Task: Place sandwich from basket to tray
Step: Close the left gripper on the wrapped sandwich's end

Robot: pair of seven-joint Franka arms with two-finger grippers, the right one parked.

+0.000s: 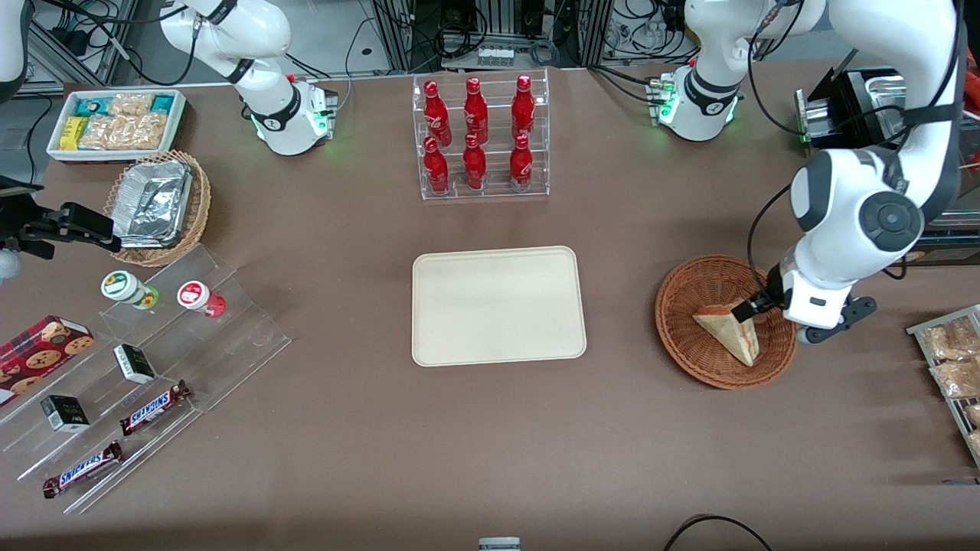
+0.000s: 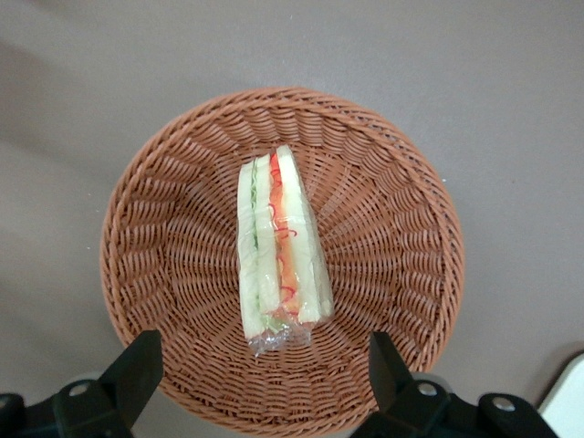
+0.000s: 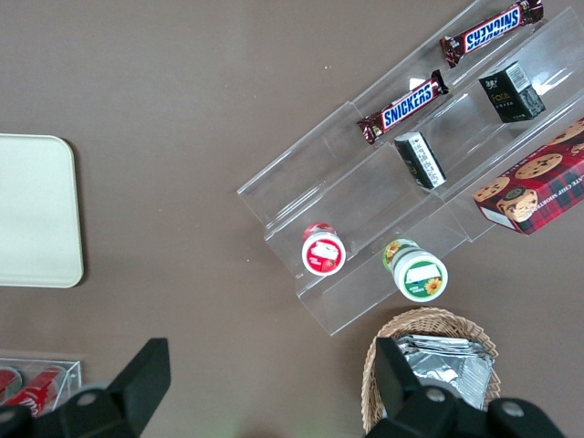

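The gripper (image 2: 260, 370), fingers spread apart, hovers above the sandwich (image 2: 276, 251) lying in the basket (image 2: 383, 182) near the counter's working-arm end.

The sandwich (image 2: 278, 246) lies in the basket (image 1: 681, 337) beneath the hand (image 2: 265, 379).

The working arm (image 1: 880, 184) is built of glossy white rounded shells joined by dark grey bands, with a large dark grey round cap set into the joint just above the gripper (image 1: 754, 308). A black cable runs along the white shell and loops down toward the wrist block, which is white with a small dark slot on its face. Black brackets stick out beside that block. The fingers (image 2: 137, 370) are matte black, wedge-shaped, with silver screws at their roots. The arm's round base (image 1: 700, 107) carries a black ring and green lights.
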